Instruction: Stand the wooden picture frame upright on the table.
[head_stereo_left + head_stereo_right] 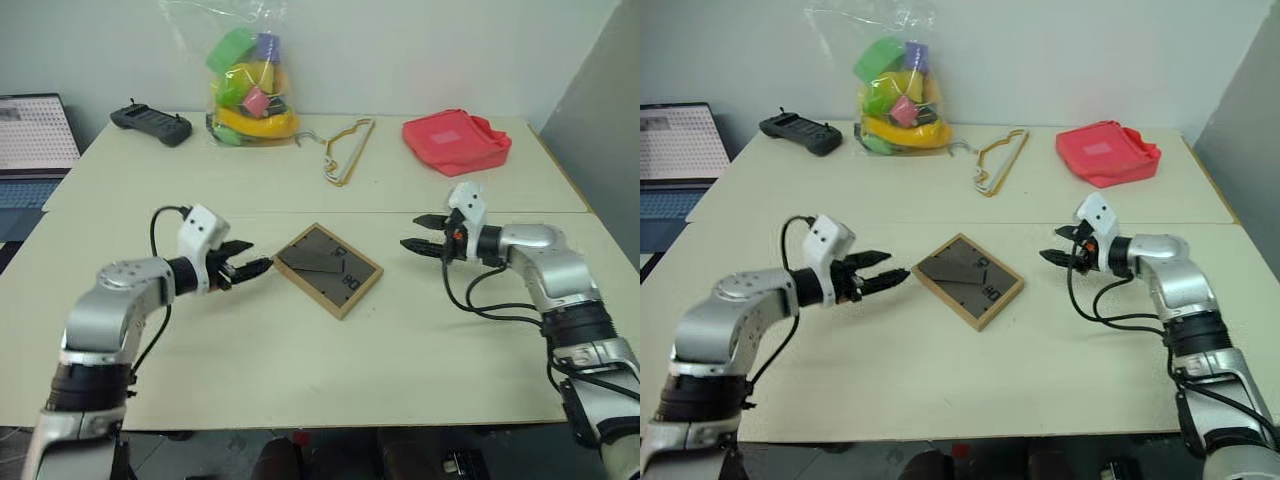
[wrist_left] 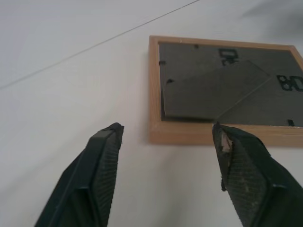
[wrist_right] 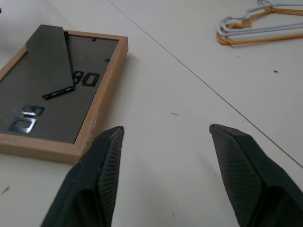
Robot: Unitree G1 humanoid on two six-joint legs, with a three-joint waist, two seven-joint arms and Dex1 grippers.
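Fingertips of the left pincer (image 1: 250,268) stand parted with nothing between them, aimed straight at the near corner of the wooden picture frame (image 1: 329,269), which lies just beyond them. In the left wrist view one short edge of the frame sits right ahead of the gap between the black fingers (image 2: 102,165), close but not touching. The right pincer (image 1: 418,235) is likewise spread and empty, pointing inward from the other side, yet it hangs noticeably further from the frame's far corner, so the left arm is the nearer one.

The frame rests flat, back panel up, near the middle of the desk (image 1: 300,390), just on the robot's side of the seam that crosses the desk. It is turned diamond-wise, its long axis running from the left pincer's side away toward the right front edge of the desk; the fold-out stand lies closed against the back.

Both forearms reach in low, wrists tipped slightly downward, flanking the frame.
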